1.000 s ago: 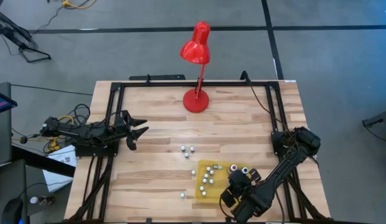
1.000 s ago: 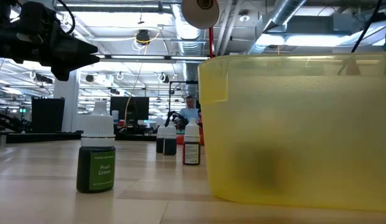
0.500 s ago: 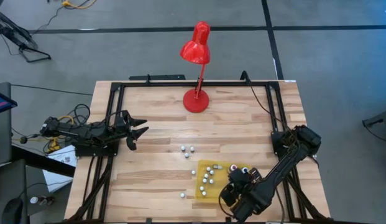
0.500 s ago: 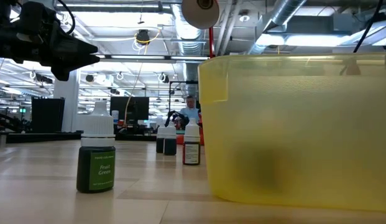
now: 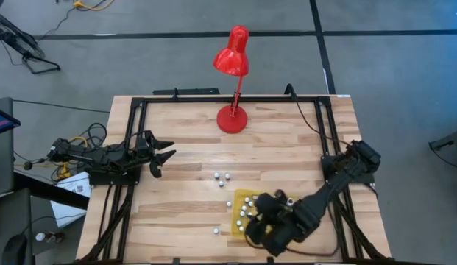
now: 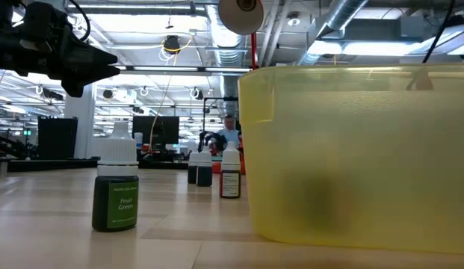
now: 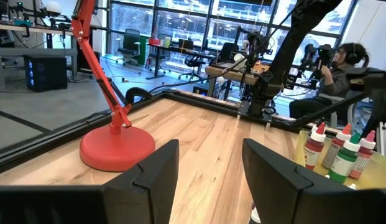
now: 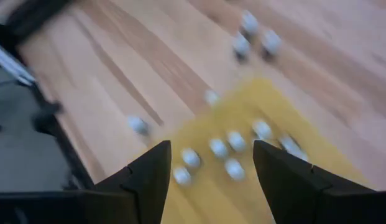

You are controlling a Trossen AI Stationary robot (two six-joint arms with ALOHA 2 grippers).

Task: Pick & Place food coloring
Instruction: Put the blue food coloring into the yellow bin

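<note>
The food coloring bottles are tiny, with pale caps. Several stand in a yellow bin (image 5: 241, 195), also seen in the right wrist view (image 8: 233, 152). Three stand together on the table (image 5: 221, 177), one (image 5: 229, 204) stands by the bin's left side, and one (image 5: 215, 230) stands nearer the front edge; that one is a green bottle (image 6: 116, 187). My right gripper (image 5: 259, 223) hovers open and empty above the bin (image 8: 211, 155). My left gripper (image 5: 166, 153) is open and empty at the table's left (image 7: 208, 168).
A red desk lamp stands by its round base (image 5: 232, 118) at the table's far middle. A black frame (image 5: 213, 99) runs along the table's edges. Bare wood lies between the left gripper and the loose bottles. A person (image 7: 342, 62) sits beyond the table.
My right gripper has gone toward the table's left edge and now stands over the yellow bin's bottles. It has opened wider. The bottles and the bin have not moved.
</note>
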